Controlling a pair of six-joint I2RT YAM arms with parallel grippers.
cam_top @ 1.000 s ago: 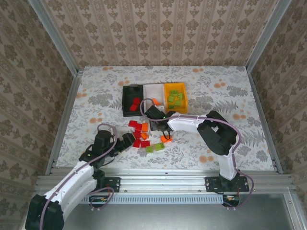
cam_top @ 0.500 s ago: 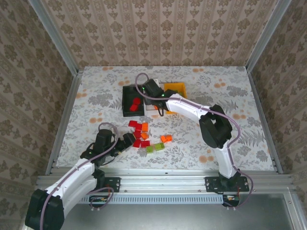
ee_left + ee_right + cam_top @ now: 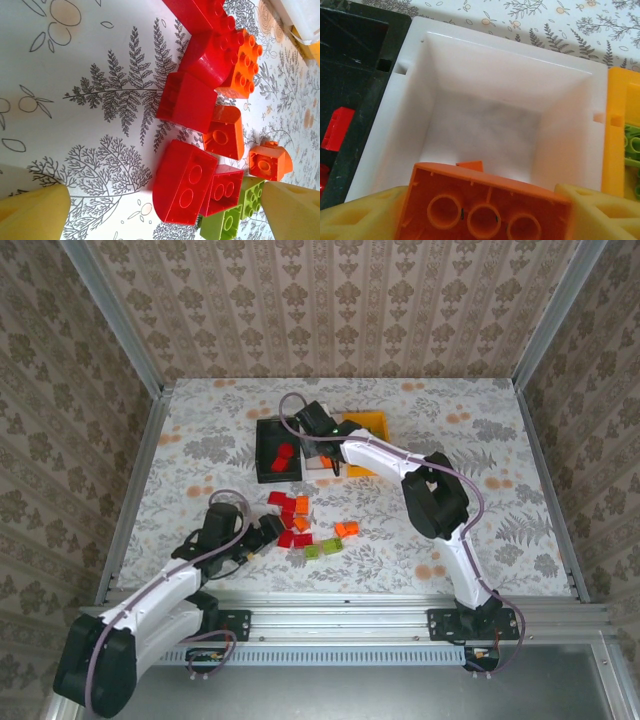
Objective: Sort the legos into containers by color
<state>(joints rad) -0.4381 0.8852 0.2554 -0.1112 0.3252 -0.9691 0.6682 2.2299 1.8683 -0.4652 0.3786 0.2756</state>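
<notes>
An orange lego [image 3: 480, 207] sits studs-down between my right gripper's [image 3: 481, 220] yellow fingers, which press on both its ends, just above the white container [image 3: 500, 45]. A small orange piece [image 3: 470, 165] lies on that container's floor. Red legos lie in the black container [image 3: 276, 452], and green ones [image 3: 633, 150] in the orange-yellow container [image 3: 366, 424]. My left gripper [image 3: 273, 533] is open and low over the table. Its fingers [image 3: 35, 210] straddle a red lego [image 3: 185, 187] at the near edge of the loose pile [image 3: 305, 522] of red, orange and green legos.
The three containers stand side by side at the table's middle rear. My right arm [image 3: 385, 455] stretches across the white and orange-yellow ones. Metal frame rails [image 3: 140, 480] border the table left and right, with patterned walls behind.
My right gripper carried the orange lego from the pile up to the white container. My left gripper edged slightly right toward the pile and stayed open.
</notes>
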